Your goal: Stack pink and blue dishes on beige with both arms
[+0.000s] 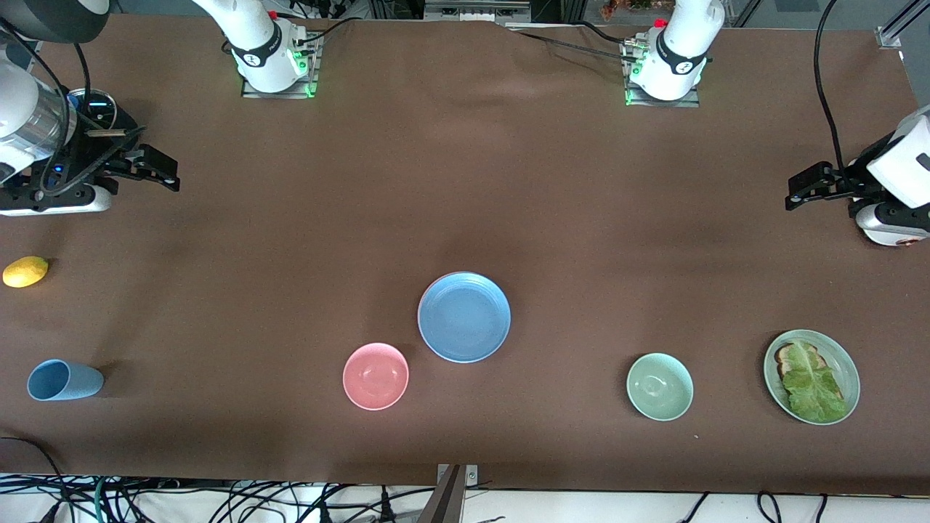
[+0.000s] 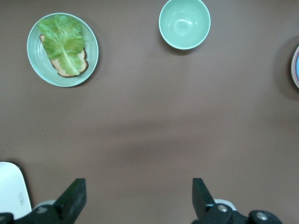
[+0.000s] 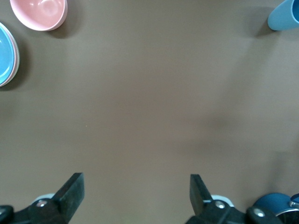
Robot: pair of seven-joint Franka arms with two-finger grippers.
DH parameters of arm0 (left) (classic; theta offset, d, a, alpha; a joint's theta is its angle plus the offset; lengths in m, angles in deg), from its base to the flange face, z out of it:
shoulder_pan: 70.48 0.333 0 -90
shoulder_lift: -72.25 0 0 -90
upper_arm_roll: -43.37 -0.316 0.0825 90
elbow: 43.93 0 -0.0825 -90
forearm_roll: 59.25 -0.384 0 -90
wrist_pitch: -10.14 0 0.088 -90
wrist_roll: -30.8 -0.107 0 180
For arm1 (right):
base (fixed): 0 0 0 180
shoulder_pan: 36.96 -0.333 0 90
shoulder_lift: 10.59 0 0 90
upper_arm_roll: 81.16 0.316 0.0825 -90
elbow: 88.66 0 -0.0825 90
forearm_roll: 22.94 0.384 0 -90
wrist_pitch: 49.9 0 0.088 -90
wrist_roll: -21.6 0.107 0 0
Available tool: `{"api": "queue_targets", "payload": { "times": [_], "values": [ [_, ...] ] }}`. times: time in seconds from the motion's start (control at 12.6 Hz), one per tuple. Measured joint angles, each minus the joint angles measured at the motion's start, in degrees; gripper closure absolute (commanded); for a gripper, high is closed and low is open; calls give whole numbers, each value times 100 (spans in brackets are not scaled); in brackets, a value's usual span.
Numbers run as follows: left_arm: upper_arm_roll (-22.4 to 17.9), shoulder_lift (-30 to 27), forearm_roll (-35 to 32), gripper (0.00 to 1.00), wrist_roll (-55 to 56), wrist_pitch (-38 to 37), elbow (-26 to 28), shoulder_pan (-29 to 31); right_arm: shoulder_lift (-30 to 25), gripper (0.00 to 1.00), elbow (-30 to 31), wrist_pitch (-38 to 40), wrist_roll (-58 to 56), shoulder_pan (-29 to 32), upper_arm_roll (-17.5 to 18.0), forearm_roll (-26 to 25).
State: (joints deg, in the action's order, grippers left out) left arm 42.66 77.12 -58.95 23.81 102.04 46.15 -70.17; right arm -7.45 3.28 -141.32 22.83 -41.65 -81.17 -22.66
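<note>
The blue plate (image 1: 463, 316) lies near the middle of the table, on top of a stack. In the right wrist view a pale pink plate rim (image 3: 17, 56) peeks out from under the blue plate (image 3: 4, 53). The beige plate shows at the bottom of the stack. My right gripper (image 1: 171, 174) hovers open over bare cloth at the right arm's end of the table, with nothing between its fingers (image 3: 136, 193). At the left arm's end my left gripper (image 1: 798, 190) is open too and holds nothing (image 2: 139, 196). Both are well away from the stack.
A pink bowl (image 1: 375, 375) sits beside the stack, nearer the front camera. A mint-green bowl (image 1: 660, 386) and a green plate (image 1: 850, 363) with toast and lettuce lie toward the left arm's end. A blue cup (image 1: 64, 380) on its side and a lemon (image 1: 25, 272) lie toward the right arm's end.
</note>
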Motion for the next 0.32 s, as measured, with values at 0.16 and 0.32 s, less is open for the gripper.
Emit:
{"api": "queue_targets", "payload": {
  "times": [0.16,0.32],
  "values": [
    [-4,0,0,0,0,0,0,4,30,0,-59,-6,-57,46,-74,0],
    [-7,0,0,0,0,0,0,5,70,0,-96,-6,-66,53,-72,0]
  ]
}}
